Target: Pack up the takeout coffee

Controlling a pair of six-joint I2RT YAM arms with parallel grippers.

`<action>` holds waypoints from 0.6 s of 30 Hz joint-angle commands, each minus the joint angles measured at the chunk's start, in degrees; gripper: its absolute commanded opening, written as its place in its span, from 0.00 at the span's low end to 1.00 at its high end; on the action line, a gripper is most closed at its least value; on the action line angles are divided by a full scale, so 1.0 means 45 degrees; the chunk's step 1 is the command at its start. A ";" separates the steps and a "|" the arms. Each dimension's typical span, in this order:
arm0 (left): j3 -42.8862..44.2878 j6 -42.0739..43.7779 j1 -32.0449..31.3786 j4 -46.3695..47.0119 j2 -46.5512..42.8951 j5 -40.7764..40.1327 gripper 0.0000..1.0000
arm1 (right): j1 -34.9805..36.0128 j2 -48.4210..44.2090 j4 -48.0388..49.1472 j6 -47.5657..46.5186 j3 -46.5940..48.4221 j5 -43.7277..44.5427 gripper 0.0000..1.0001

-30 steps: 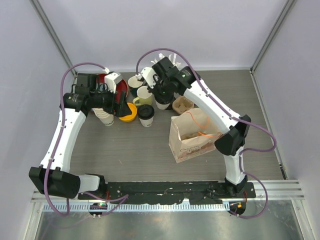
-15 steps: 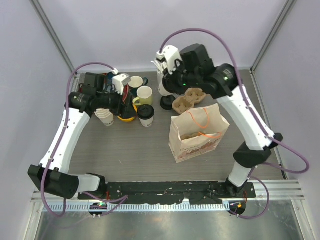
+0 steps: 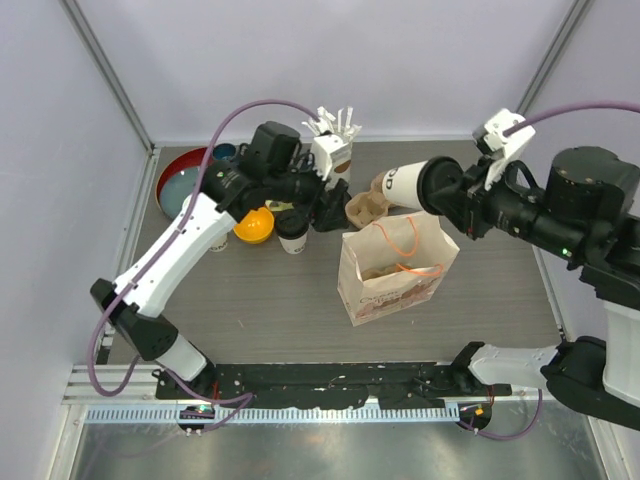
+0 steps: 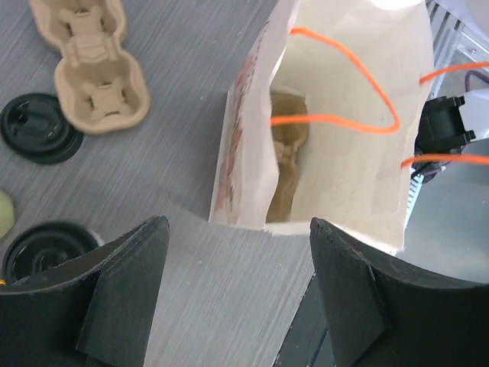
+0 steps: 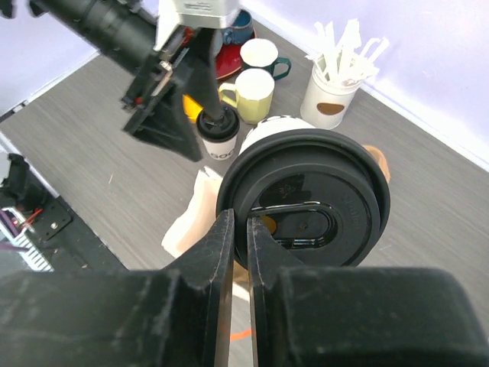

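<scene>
From above, we see the right gripper (image 3: 443, 190) pinched nearly shut on the lidded end of one coffee cup (image 3: 403, 183), which hangs in the air over the far edge of the paper bag (image 3: 392, 268). The cup lies on its side, its long axis running across the table, lid toward the right gripper and base pointing left. The bag's open mouth sits below it and nearer the arm bases, so we judge the cup must be turned upright and drawn that way before it goes down. The second cup (image 3: 292, 230) stands upright on the table left of the bag, just beside the left gripper (image 3: 322, 208), which is the nearer arm to it. In the left wrist view, the jaws stand wide apart with nothing between them, looking down into the bag's mouth. The second cup's lid shows at lower left, with a loose lid (image 4: 38, 130) and a cardboard tray (image 4: 95, 69) beyond. In the right wrist view, the fingers (image 5: 220, 252) close on the lid's rim, and the bag is partly hidden beneath the cup.
</scene>
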 commanded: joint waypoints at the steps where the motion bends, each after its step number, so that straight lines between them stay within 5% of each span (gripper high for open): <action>1: 0.1340 -0.0648 -0.0794 0.0485 0.1392 -0.0629 0.79 | -0.0039 -0.0139 -0.0927 0.0668 -0.0342 -0.1101 0.01; 6: 0.1597 -0.0550 -0.1244 0.0387 0.2311 -0.1099 0.76 | -0.0039 -0.0472 -0.1181 0.0668 -0.1142 -0.2415 0.01; 9: 0.1500 -0.0492 -0.1264 0.0270 0.2566 -0.0982 0.65 | -0.0039 -0.0336 -0.1571 0.0571 -0.1590 -0.2514 0.01; 18: 0.0661 -0.0179 -0.1264 0.0172 0.2215 0.0559 0.15 | -0.0039 0.0230 -0.1573 0.0102 -0.3191 -0.2553 0.01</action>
